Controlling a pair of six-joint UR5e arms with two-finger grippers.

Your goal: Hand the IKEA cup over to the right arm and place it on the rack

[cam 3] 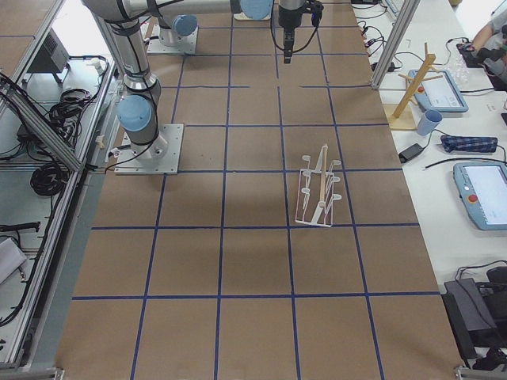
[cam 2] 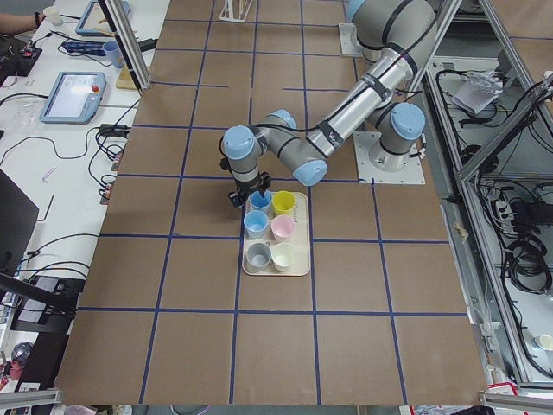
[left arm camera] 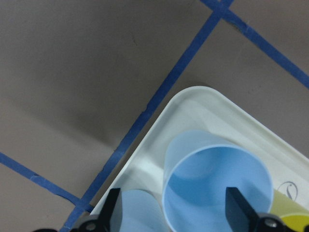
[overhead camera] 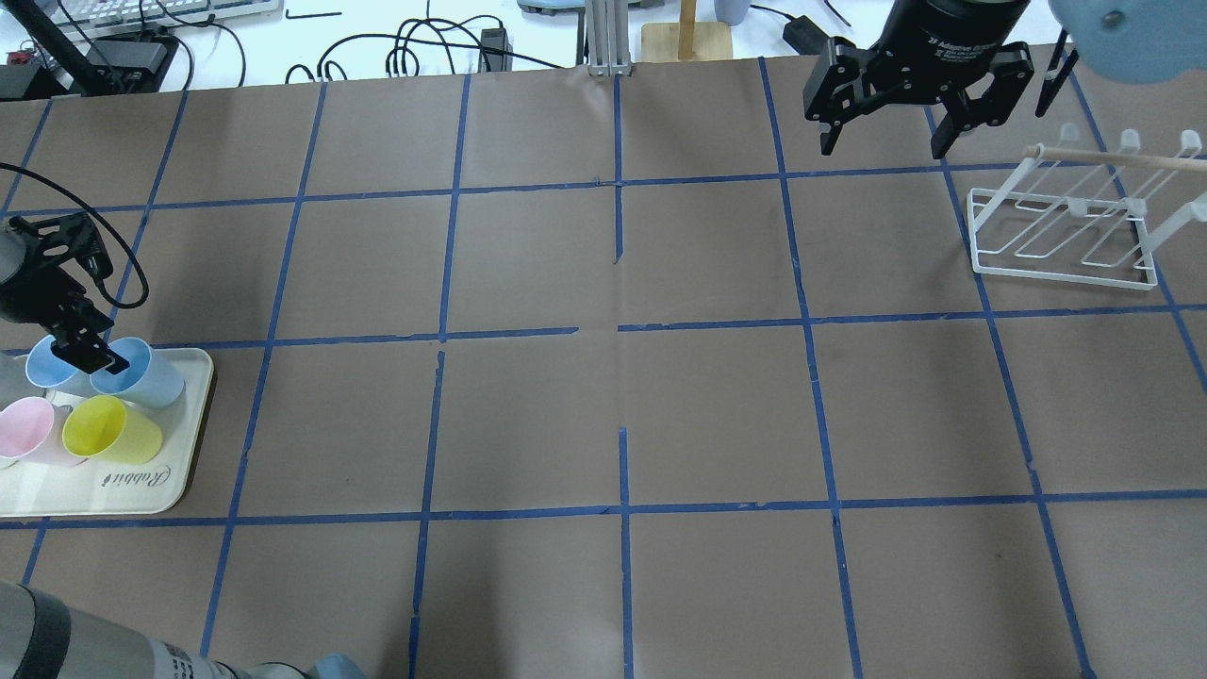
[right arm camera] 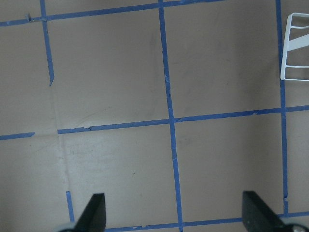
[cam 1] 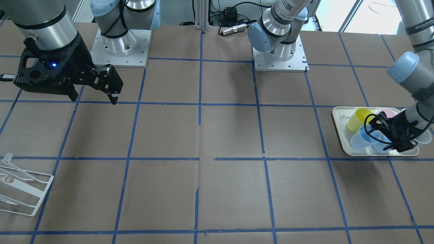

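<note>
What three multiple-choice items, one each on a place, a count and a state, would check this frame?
1. Where is the left gripper? A over the tray; B mid-table; C high in the air.
2. How many light-blue cups stand there? A one; B two; C four.
3. The right gripper is: A shut on a cup; B shut, empty; C open, empty.
A: its open fingers hang over the IKEA cup on the tray. B: two stand side by side. C: its fingers are spread, nothing between.

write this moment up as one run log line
phase: reach for pickup | left claw: open, low over IKEA cup on tray, one finger over its mouth | right claw: open, empty, above table | rack: empty
</note>
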